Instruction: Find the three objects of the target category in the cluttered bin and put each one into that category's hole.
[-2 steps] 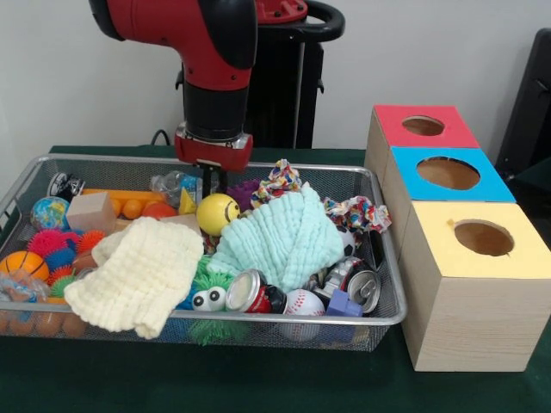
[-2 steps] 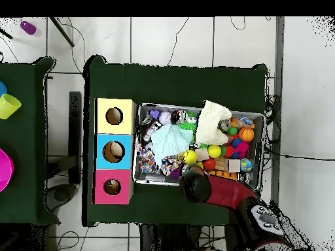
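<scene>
A wire mesh bin holds a heap of toys, cloths and cans. My gripper hangs low over the bin's back middle, just behind and above a yellow smiley ball; nothing shows in it. To the right stand three wooden boxes with round holes, topped red, blue and yellow. From overhead the bin lies right of the yellow, blue and red boxes. There the red arm covers the gripper, beside the yellow ball.
A cream cloth and a mint cloth cover much of the heap. Around them lie a baseball, cans, a basketball, a globe ball, spiky balls and a wooden block.
</scene>
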Available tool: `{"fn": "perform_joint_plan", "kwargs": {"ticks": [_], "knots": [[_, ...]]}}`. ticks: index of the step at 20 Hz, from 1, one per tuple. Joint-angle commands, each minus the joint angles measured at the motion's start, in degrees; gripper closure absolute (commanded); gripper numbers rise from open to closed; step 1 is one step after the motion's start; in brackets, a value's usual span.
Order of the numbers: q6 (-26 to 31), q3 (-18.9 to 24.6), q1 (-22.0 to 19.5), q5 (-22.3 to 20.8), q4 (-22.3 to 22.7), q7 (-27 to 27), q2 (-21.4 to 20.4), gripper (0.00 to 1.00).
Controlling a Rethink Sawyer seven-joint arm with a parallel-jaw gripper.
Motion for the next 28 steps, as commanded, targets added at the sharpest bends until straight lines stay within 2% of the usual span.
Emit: {"fn": "perform_joint_plan", "kwargs": {"ticks": [1, 6, 12, 24, 28], "knots": [[6.17, 2.41, 1.76, -0.56, -4.0, 2.65, -2.1, 0.0], [7.2, 4.01, 0.68, -0.65, -4.67, 1.72, -1.64, 0.0], [8.24, 3.63, 1.75, 0.05, -4.71, 2.51, -2.38, 0.0], [15.19, -0.02, 9.17, 4.68, -1.39, 8.55, -9.35, 0.0], [17.43, 0.95, 8.6, 4.33, -2.78, 5.91, -10.9, 0.0]]}}
